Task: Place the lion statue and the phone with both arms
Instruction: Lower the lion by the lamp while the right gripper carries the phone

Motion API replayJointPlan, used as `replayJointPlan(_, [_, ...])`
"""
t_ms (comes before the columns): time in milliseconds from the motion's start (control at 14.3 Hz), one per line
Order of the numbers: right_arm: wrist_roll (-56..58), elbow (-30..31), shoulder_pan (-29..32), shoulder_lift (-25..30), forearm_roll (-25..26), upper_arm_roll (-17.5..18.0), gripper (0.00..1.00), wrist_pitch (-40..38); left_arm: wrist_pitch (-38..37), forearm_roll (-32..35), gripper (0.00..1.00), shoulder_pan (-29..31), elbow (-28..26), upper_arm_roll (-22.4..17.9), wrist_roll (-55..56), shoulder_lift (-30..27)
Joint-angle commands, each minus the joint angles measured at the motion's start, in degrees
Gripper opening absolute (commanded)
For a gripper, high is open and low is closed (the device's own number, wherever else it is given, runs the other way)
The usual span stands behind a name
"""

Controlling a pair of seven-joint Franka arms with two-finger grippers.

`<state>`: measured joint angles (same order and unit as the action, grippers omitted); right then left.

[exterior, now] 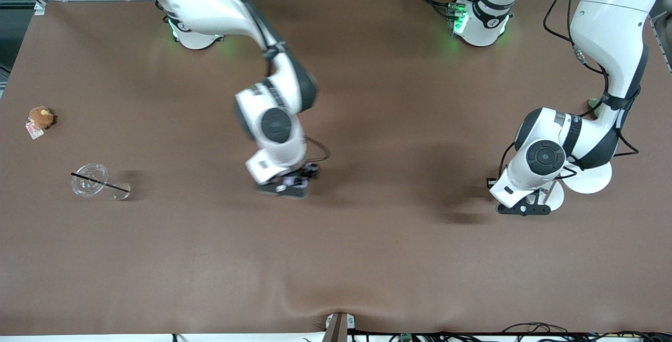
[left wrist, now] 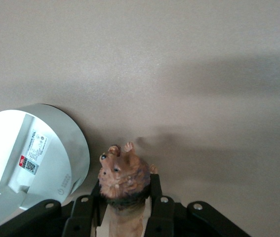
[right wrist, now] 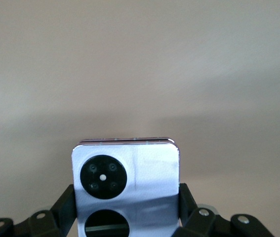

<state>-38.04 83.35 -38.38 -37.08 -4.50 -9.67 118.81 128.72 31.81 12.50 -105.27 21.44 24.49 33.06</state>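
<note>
Now, step in hand: both arms are carrying their loads; neither thing is set down yet, as far as I can judge.
Right tool [exterior: 286,187]: sitting lower centre of the front view, over bare worktop [exterior: 367,258]; its image is smeared there, so prob. in motion.
Right tool grip: fingers [right wrist: 188,200] are pinching the phone [right wrist: 126,190] on its two side edges, w/ the cam circles facing the wrist cam.
Phone in front view: showing as a pale lavender bit [exterior: 290,180] under the wrist, mid-frame.
Left tool [exterior: 527,206]: hanging at the right of the front view, low over the worktop, just beside a white round thing [exterior: 590,176].
Left tool grip: fingers [left wrist: 155,200] are closing narrowly on the lion statue [left wrist: 124,185], head poking out past the tips.
Lion statue in front view: hidden by the wrist, can't tell.
White round thing in left wrist view: filling the lower left of frame [left wrist: 56,158], w/ a printed label, next to the lion.
Contact w/ worktop: none for the phone, can't tell for the lion.
Next move, my guess: each arm is needing a slow descent till its load is resting flat, then opening the fingers; lion is top-heavy, so it's prob. tipping if dropped early.
</note>
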Motion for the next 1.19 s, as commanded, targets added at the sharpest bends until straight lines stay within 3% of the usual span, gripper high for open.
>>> replayJointPlan(0, [9.97,8.4,6.89,6.49,0.46,0.8,0.49,0.81,1.27,1.76,0.0,0.86,-0.28,0.36,1.26,0.34])
replayJointPlan(701, [34.42,11.83,27.03,3.68,0.46,0.71,0.49,0.46,4.43,4.13,0.0,2.44,-0.28,0.36,1.26,2.54])
replayJointPlan(771, [34.79,12.62,27.57,3.6,0.46,0.71,0.49,0.72,5.05,4.13,0.08,2.44,-0.37,0.36,1.26,2.63])
replayJointPlan(1052, [34.88,13.5,29.68,1.14,0.46,0.8,0.49,2.13,6.81,4.13,0.89,2.97,-0.37,0.36,1.26,3.15])
replayJointPlan(1122, [35.32,13.5,30.46,0.61,0.37,0.8,0.49,2.13,6.81,4.13,1.0,3.14,-0.37,0.45,1.26,3.07])
